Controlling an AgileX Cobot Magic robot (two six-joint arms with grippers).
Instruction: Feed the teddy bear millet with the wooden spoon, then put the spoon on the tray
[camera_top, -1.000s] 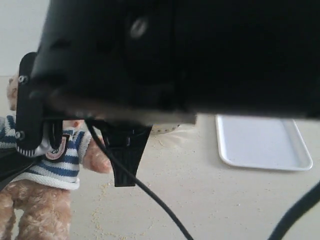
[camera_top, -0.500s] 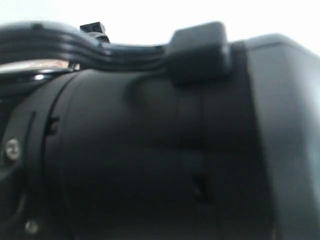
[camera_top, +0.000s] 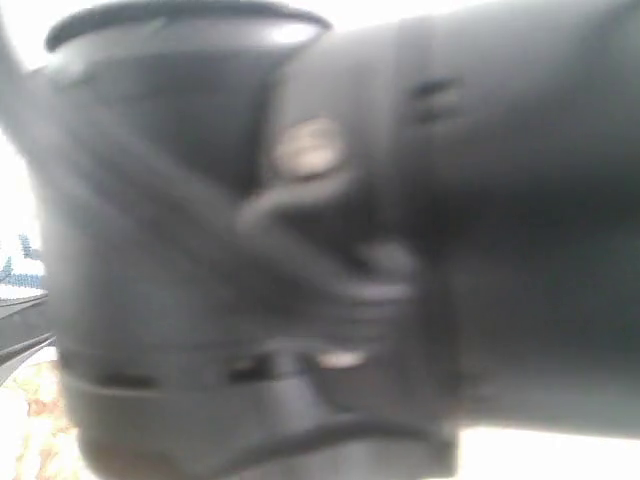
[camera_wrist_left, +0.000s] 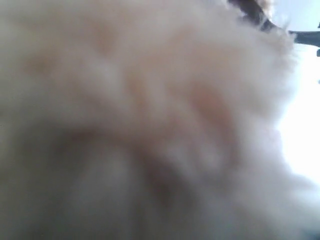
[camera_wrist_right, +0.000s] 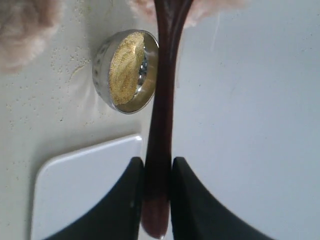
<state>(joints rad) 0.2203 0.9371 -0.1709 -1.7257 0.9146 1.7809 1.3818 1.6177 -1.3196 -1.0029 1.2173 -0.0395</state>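
Observation:
In the right wrist view my right gripper is shut on the thin handle of the dark reddish-brown wooden spoon. The handle runs away from the jaws, past the bowl's rim, to the teddy bear's fur, where the spoon's round end leaves the picture. The steel bowl holds a heap of yellow millet. A corner of the white tray lies beside the jaws. Blurred light-brown teddy bear fur fills the left wrist view and hides the left gripper. A sliver of striped shirt shows in the exterior view.
A black robot arm, close and blurred, blocks nearly all of the exterior view. Loose millet grains are scattered on the pale tabletop around the bowl. More bear fur lies beyond the bowl.
The black arm has swung across the exterior camera. A second ago the bear and the tray showed below it; now it covers almost everything.

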